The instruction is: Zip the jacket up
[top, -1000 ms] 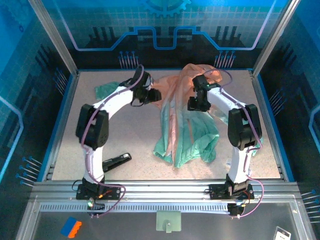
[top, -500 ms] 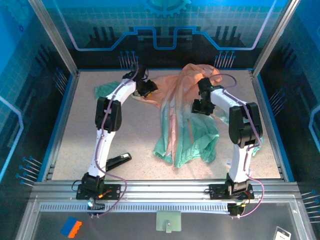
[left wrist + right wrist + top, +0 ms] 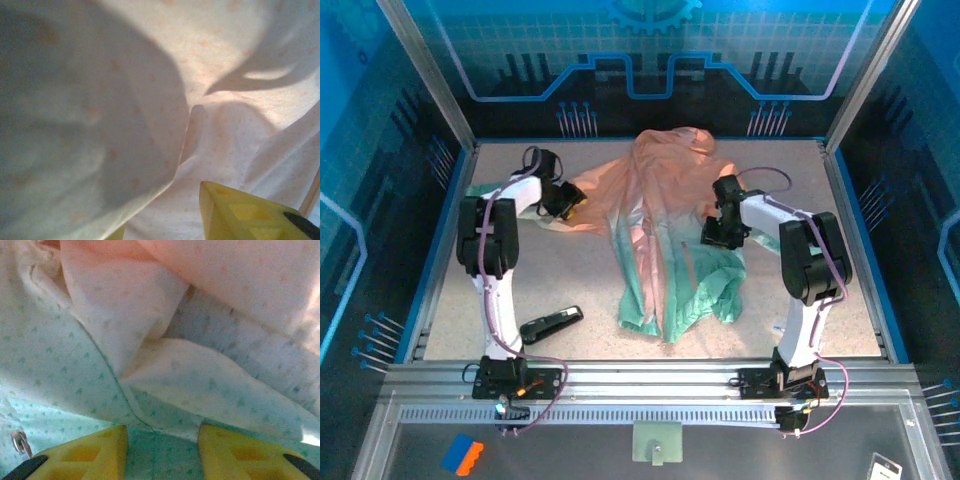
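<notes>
The jacket [image 3: 655, 215] lies in the middle of the table, peach at the far end and mint green toward me. At its left edge my left gripper [image 3: 566, 200] is part open at peach cloth, which stretches out to the left. In the left wrist view pale peach fabric [image 3: 150, 100] drapes over my left gripper [image 3: 160, 215], hiding one yellow finger almost fully. At the jacket's right side my right gripper [image 3: 720, 230] is part open over a mint fold. In the right wrist view that fold [image 3: 165, 455] fills the gap of my right gripper [image 3: 162, 440]. A small metal ring [image 3: 19, 442] shows at the lower left.
A small black stapler-like tool [image 3: 550, 322] lies on the table near the left arm's base. Metal frame posts and blue walls close in the table [image 3: 850, 270] on all sides. A mint sleeve end [image 3: 483, 188] lies at the far left.
My left gripper swung far left with the peach cloth, spreading the jacket's upper part wider. My right gripper drifted slightly toward me with the mint fold.
</notes>
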{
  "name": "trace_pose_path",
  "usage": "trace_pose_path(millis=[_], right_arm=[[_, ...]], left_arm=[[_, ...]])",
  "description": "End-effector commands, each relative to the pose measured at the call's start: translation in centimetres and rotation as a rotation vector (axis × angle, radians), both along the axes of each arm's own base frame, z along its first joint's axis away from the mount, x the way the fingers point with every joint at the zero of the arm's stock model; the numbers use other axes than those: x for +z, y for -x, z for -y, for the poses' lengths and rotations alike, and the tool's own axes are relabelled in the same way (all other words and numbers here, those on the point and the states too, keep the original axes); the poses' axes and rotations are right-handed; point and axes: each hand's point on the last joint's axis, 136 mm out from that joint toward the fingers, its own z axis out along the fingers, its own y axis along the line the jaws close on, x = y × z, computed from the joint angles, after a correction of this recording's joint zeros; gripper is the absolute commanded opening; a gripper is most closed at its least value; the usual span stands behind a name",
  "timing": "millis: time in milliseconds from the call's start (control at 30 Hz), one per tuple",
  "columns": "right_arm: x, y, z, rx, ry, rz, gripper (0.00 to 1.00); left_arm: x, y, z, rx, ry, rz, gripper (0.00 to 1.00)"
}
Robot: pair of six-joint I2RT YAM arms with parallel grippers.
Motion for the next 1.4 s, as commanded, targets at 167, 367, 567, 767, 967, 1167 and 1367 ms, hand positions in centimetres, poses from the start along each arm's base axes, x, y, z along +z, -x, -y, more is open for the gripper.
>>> trace_pose_path(millis=[167,367,567,767,967,1167,1367], right_arm=[[-0.6,4.9,-3.5,0.061,0.001,-0.057,0.43],[0.5,4.8,-4.8,0.091,-0.004,-0.035,0.43],[4.5,2.4,-3.9,0.120,0.047,0.037,0.45],[6.8,1.1,-5.6,0.162,0.035,0.085,0.44],[7.1,3.8,-10.1,0.252,-0.016,0.090,0.41],[5.1,9.0,-14.3,0.358,-0.045,0.042,0.39],[1.6,10.3,-14.4,0.351,-0.031,-0.001,0.37]], left_arm=[[-1.0,3.3,-1.8,-0.005,-0.029,-0.072,0.43],[2.5,2.5,0.1,-0.096,-0.047,0.011,0.43],[8.0,3.7,2.1,-0.244,-0.096,0.118,0.48],[9.9,8.1,3.8,-0.340,-0.114,0.141,0.49],[8.7,16.1,7.1,-0.470,-0.124,0.075,0.48],[7.3,25.7,10.4,-0.596,-0.131,-0.005,0.47],[7.6,31.6,11.3,-0.681,-0.265,0.012,0.49]])
